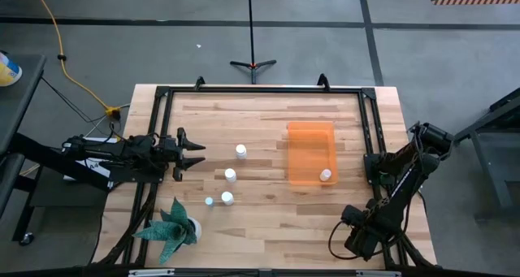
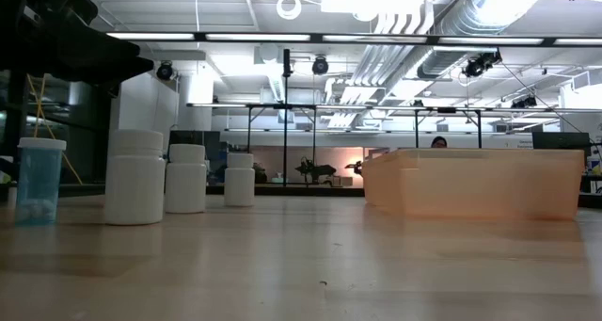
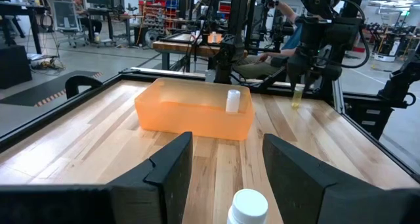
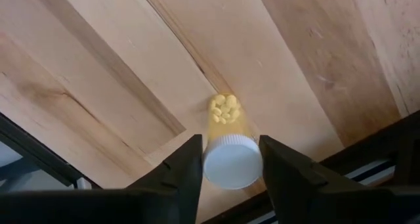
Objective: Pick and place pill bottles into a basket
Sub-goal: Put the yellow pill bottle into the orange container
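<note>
Bench [image 4: 98, 66] planks lay under the right pincer [image 4: 231, 148], which straddled an upright pill bottle [image 4: 230, 165]. We could not confirm clamping. The basket [image 1: 310, 131] lay left of it. The left pincer [image 1: 195, 153] stood open and empty.

Three white bottles [image 2: 134, 177] stand in a row at left on the wooden surface [image 2: 301, 264], with a clear blue-tinted vial [image 2: 40, 181] at far left. The orange basket [image 2: 475, 183] sits at right.

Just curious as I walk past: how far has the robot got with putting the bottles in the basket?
Done: one bottle stands in the basket. In hand: the right gripper is at a yellow-pill bottle near the right edge of the table. Left: four bottles wait on the table in front of the open left gripper.
</note>
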{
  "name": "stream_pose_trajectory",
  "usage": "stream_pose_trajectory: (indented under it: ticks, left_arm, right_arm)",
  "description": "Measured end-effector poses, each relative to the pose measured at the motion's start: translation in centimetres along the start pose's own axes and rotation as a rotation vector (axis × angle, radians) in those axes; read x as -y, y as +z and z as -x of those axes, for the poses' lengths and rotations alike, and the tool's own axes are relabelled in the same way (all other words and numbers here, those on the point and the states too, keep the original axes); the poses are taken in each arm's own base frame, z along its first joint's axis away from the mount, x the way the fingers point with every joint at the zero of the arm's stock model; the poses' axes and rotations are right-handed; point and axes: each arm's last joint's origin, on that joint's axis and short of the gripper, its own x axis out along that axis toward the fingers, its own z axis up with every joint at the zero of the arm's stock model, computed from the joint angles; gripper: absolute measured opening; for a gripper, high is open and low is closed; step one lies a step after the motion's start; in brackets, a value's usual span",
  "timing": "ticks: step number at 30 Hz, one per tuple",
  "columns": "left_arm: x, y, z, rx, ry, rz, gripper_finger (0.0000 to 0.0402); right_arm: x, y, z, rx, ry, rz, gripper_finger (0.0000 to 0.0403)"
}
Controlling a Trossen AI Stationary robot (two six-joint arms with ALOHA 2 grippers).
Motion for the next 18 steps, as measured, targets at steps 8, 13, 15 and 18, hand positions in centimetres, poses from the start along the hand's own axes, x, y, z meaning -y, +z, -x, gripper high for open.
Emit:
stream_pose_trajectory:
  ticks: [8, 13, 15, 18]
  left_arm:
    - [0.0, 0.0, 0.0, 0.0, 0.0, 0.0, 0.0221]
    - [0.0, 0.0, 0.0, 0.0, 0.0, 0.0, 0.0221]
    - [0.0, 0.0, 0.0, 0.0, 0.0, 0.0, 0.0221]
    - [0.0, 0.0, 0.0, 0.0, 0.0, 0.0, 0.0221]
  right_arm:
    - [0.0, 0.1, 0.0, -0.01, 0.0, 0.012, 0.0108]
    - [-0.1, 1.0, 0.1, -0.004, 0.006, 0.046, 0.012]
    - [-0.1, 1.8, 0.2, 0.0, 0.011, 0.069, 0.012]
    - [-0.3, 3.3, 0.5, 0.001, 0.038, 0.101, 0.0113]
